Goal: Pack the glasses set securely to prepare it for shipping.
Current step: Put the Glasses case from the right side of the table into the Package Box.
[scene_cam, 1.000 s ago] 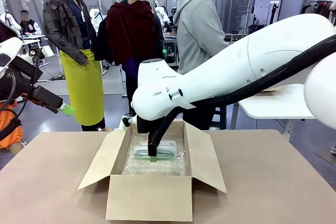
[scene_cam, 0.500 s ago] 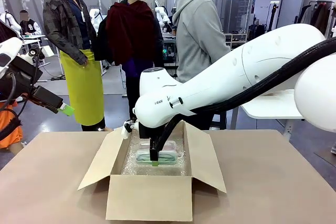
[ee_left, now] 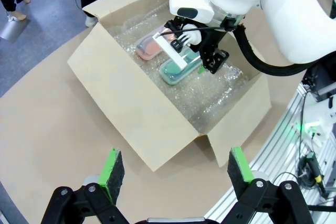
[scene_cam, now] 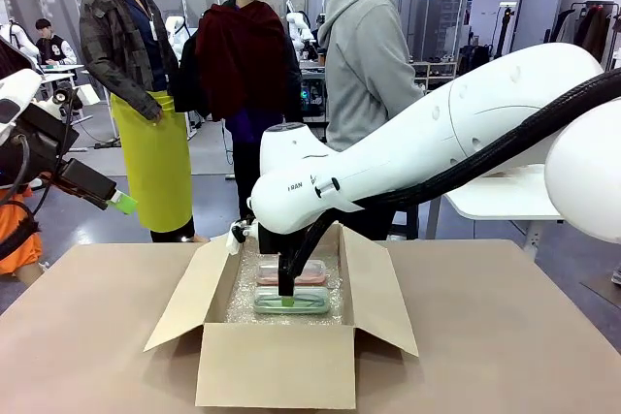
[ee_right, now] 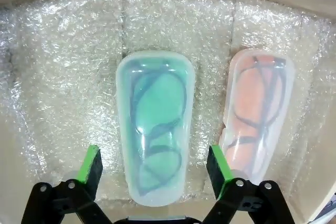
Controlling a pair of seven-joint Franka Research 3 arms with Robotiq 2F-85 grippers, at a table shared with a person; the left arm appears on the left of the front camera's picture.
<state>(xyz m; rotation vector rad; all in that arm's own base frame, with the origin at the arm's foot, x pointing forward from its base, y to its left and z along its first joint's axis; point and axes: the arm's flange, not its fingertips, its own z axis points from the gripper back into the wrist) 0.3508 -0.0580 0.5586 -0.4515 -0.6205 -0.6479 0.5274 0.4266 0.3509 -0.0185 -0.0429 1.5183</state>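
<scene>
The mint green case lies flat on the bubble wrap inside the cardboard box, with the pale pink case beside it; eyeglass frames show through both tops. My right gripper is open and straddles one end of the mint case, its green pads a little clear of the case's sides. From the front, that gripper reaches down into the box over the mint case, and the pink case lies behind. My left gripper hangs open and empty above the table, off to the left.
The box flaps stand open on all sides. The right arm's white body hangs over the box. A person in a grey hoodie stands at the far side. Bare brown table surrounds the box.
My right gripper has gone down into the box with the mint case, which now rests on the bubble wrap next to the pink case. The left arm has stayed still.
</scene>
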